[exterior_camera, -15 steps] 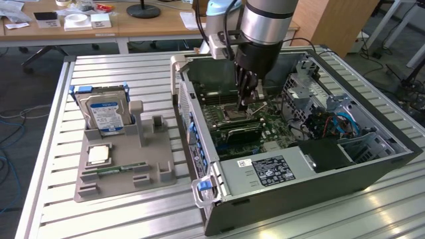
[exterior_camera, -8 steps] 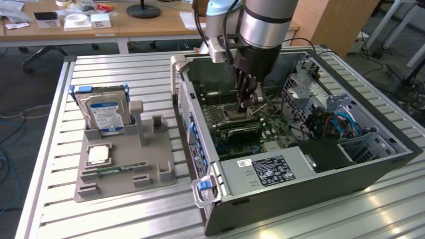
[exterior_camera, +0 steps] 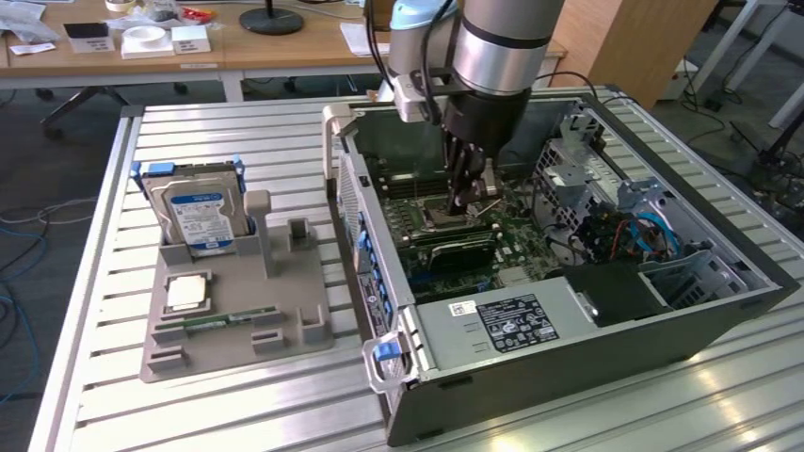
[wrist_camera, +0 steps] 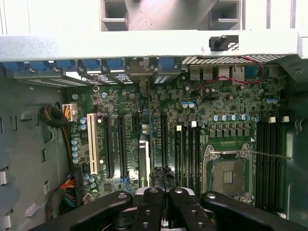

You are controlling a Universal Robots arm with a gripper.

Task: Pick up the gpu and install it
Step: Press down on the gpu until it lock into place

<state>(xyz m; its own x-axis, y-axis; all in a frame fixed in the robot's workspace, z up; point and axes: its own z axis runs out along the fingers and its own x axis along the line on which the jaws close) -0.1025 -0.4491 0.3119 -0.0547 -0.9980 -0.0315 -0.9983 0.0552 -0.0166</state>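
The gpu [wrist_camera: 143,159] is a thin dark card standing on edge in a slot of the green motherboard [wrist_camera: 226,103], inside the open computer case [exterior_camera: 703,282]. Its metal bracket end [wrist_camera: 139,72] reaches the case's rear wall. In the exterior view the gpu [exterior_camera: 450,249] shows as a dark strip just in front of the arm. My gripper [wrist_camera: 163,175] hangs over the board close beside the card's top edge, its fingers shut together with nothing visible between them. In the exterior view the gripper [exterior_camera: 462,200] is low inside the case, near the CPU socket [exterior_camera: 450,222].
A grey parts tray [exterior_camera: 233,320] lies on the slatted table at the exterior view's left. It holds a blue-labelled hard drive [exterior_camera: 195,212], a CPU chip [exterior_camera: 186,292] and a green memory stick [exterior_camera: 230,320]. Cables and drive cages [exterior_camera: 628,226] crowd the case's right side.
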